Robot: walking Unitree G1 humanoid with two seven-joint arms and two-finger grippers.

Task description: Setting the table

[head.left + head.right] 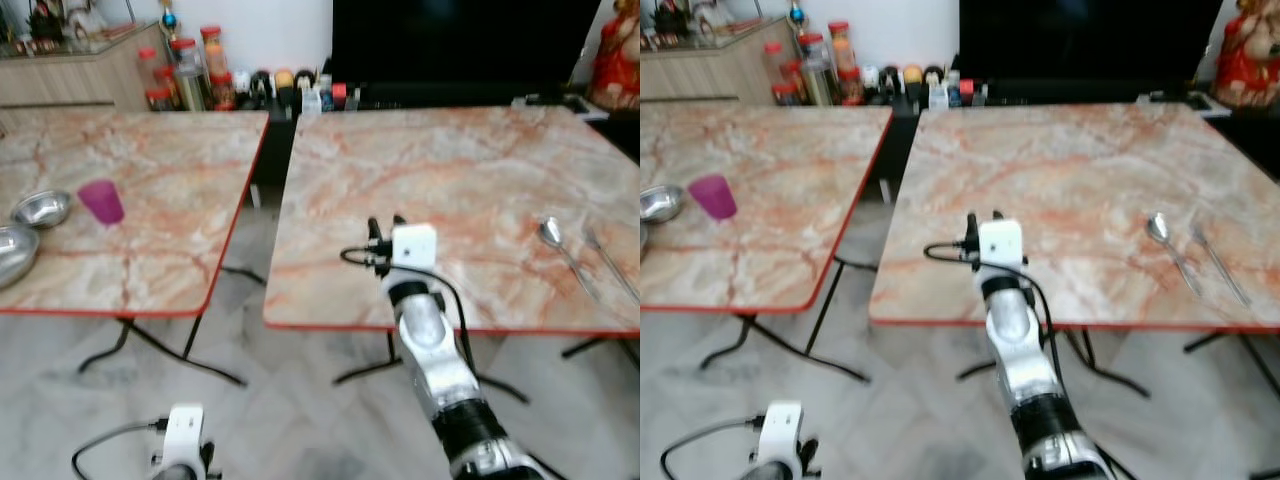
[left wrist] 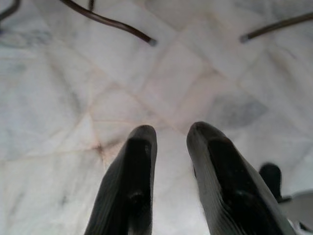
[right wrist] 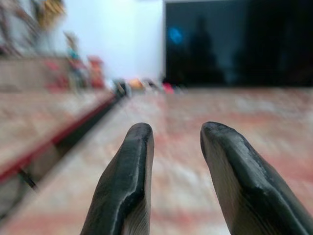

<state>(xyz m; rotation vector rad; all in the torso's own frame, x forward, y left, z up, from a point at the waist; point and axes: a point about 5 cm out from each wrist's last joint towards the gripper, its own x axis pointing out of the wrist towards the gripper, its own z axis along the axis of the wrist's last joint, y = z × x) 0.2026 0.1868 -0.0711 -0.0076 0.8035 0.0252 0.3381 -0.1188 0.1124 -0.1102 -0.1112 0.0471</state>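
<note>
Spoon [image 1: 553, 236] and fork [image 1: 607, 258] lie side by side, just apart, near the right end of the right-hand marble-patterned table [image 1: 450, 170], close to its front edge. Both are slim bright metal; the spoon bowl points away from the robot, and the fork's tines are too blurred to make out. Purple cup [image 1: 101, 201] stands upright on the left-hand table [image 1: 160, 160], just beside a small steel bowl [image 1: 42, 208] and near a larger steel bowl [image 1: 12, 254] at the picture's edge.

Right gripper [image 1: 385, 226] is held over the right-hand table near its front edge, fingers parted with a clear gap and nothing between them. Left gripper [image 2: 171, 171] hangs low over the tiled floor, fingers likewise parted and empty.

Probable hazards:
- The cutlery sits well to the right of the right gripper; a sideways reach could sweep a piece off the nearby front edge.
- Flat, thin handles give little to grip; closing fingers may skid one piece against the other.
- The bowls and cup sit across the gap between tables; a carry across it risks a drop onto the floor.
- The cable [image 1: 352, 256] looping beside the wrist could catch on the table edge.
</note>
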